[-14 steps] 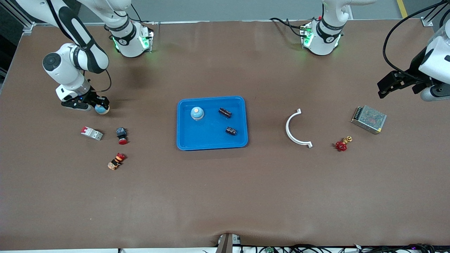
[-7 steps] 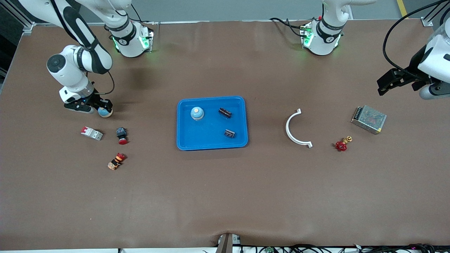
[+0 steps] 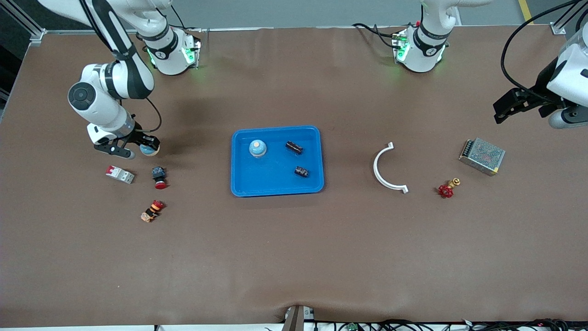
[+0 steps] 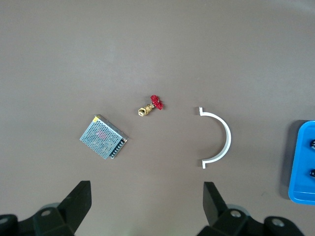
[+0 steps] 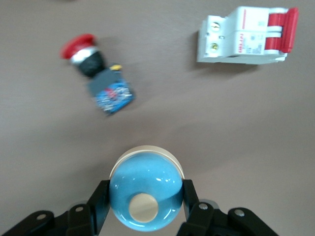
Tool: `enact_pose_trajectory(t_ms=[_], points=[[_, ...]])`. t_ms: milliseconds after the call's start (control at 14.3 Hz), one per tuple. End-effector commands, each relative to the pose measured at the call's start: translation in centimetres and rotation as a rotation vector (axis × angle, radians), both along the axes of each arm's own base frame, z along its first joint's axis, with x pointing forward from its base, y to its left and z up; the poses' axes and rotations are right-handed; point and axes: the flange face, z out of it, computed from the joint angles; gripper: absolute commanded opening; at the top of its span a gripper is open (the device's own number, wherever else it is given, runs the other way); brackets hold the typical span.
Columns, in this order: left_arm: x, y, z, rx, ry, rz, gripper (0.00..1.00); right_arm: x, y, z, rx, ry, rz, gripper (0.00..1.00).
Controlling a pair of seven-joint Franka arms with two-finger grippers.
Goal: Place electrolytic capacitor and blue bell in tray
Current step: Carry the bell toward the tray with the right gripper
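My right gripper (image 3: pixel 148 148) is shut on a blue bell (image 5: pixel 145 189) with a cream button; its black fingers (image 5: pixel 101 196) press the dome on both sides. It hangs over the table toward the right arm's end, close to a red push button (image 3: pixel 159 177). The bright-blue tray (image 3: pixel 271 181) lies mid-table. In it are a second blue bell (image 3: pixel 257 148) and two dark electrolytic capacitors (image 3: pixel 294 147) (image 3: pixel 301 171). My left gripper (image 3: pixel 498 115) waits open and empty over the left arm's end of the table, seen in its wrist view as the left gripper (image 4: pixel 146 201).
A white circuit breaker (image 3: pixel 120 174) and an orange-and-red part (image 3: pixel 152 211) lie near the push button. Toward the left arm's end are a white curved bracket (image 3: pixel 388 168), a red-handled brass valve (image 3: pixel 446 189) and a metal mesh power supply (image 3: pixel 482 156).
My right arm has carried the blue bell along the table toward the tray. The left arm has barely moved.
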Motion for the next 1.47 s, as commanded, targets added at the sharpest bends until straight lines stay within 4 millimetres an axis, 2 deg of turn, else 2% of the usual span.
enact_pose_trajectory(t_ms=[0,210,421,491,1122,1402], points=[[-0.9,0.2,0.6,-0.011,0.016,-0.007,1.00,2.7,5.5,5.0,-0.018,0.016,-0.071,0.00],[-1.3,0.2,0.4,-0.007,0.049,-0.008,1.00,4.1,8.9,7.1,0.060,0.000,-0.146,0.00],[-1.4,0.3,0.3,-0.006,0.056,-0.004,1.00,5.1,11.2,6.9,0.088,0.003,-0.194,0.00],[-1.4,0.4,0.3,-0.004,0.056,-0.004,1.00,5.2,13.0,6.7,0.084,0.002,-0.208,0.00],[-1.3,0.3,0.2,-0.009,0.055,-0.005,1.00,6.4,25.8,3.9,0.075,-0.042,-0.386,0.00],[-1.9,0.3,0.9,-0.009,0.052,-0.007,1.00,6.5,29.0,0.6,0.091,-0.079,-0.433,0.00]])
